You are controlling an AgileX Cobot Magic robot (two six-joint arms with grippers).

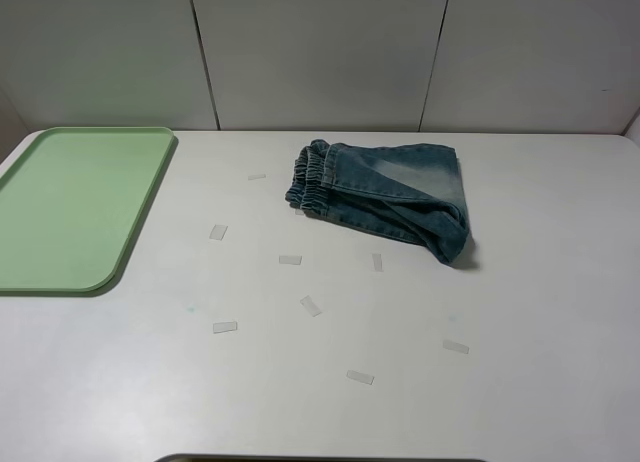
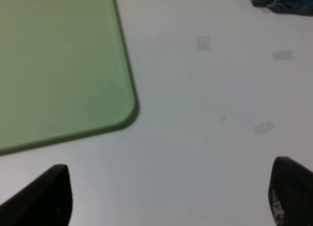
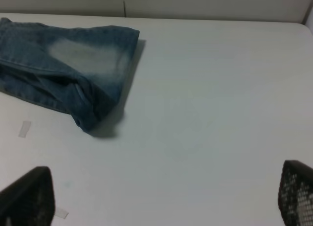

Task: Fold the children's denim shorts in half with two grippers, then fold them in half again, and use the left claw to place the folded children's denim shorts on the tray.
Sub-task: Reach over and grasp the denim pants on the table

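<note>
Denim shorts (image 1: 385, 197) well apart from left tool (image 2: 171, 194) and right tool (image 3: 165, 194), both open.

Flat white matte tabletop (image 1: 540, 312) across the whole view. Scattered over its middle and near part: small rectangular pieces of translucent whitish tape (image 1: 311, 305), well apart from one another, several lying at angles. Along the far side, pale grey wall panels (image 1: 320, 52), split by thin dark vertical seams (image 1: 203, 57). At the near edge, a dark curved strip (image 1: 320, 459), too little showing to identify.

left end effector (image 2: 166, 199) and right end effector (image 3: 161, 199), jaws wide apart
</note>
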